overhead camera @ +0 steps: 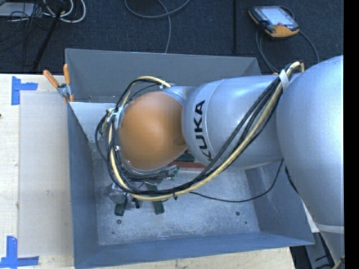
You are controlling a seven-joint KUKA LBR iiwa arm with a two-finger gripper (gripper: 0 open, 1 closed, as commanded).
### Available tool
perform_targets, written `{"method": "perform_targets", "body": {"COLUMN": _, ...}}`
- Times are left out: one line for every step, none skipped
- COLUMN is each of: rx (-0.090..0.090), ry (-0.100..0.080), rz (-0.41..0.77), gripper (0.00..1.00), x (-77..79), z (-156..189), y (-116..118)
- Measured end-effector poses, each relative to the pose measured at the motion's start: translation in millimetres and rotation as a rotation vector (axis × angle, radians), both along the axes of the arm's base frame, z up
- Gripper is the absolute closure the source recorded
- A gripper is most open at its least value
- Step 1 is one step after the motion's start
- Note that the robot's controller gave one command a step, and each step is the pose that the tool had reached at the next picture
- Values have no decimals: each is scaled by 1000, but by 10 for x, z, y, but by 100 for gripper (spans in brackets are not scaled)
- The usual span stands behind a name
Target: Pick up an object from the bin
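I judge this to be the reach itself: my gripper sits low in the bin, near its left wall and toward the front, and nothing is taken yet. My two dark fingers stand apart, tips pointing down at the speckled grey floor, and the gap between them shows only that floor, so I claim no hold on anything. What I am meant to lift I cannot name with confidence. My orange cover and the loop of cables round it hide the middle of the bin, and anything lying there is under me. Just beside the cover's lower right edge there is a scrap of green and red; it may be a small loose thing resting on the floor behind my fingers, or it may be a piece of my own wrist, and from this angle I cannot tell which. If it is a thing, it looks small, flat and hard-edged, the sort that needs the fingertips right down on the metal to get under it. My next move, as I judge it, calls for placing the open fingers squarely on either side of a real target before closing, not pinching at bare floor.
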State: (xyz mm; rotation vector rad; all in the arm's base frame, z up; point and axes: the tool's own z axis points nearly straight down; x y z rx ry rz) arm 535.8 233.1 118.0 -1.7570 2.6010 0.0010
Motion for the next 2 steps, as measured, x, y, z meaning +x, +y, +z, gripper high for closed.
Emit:
{"method": "perform_targets", "body": {"rx": 0, "ry": 0, "rz": -1, "gripper": 100, "x": -1, "z": 52, "y": 1}}
{"method": "perform_targets", "body": {"rx": -1, "ry": 0, "rz": -1, "gripper": 100, "x": -1, "z": 105, "y": 3}}
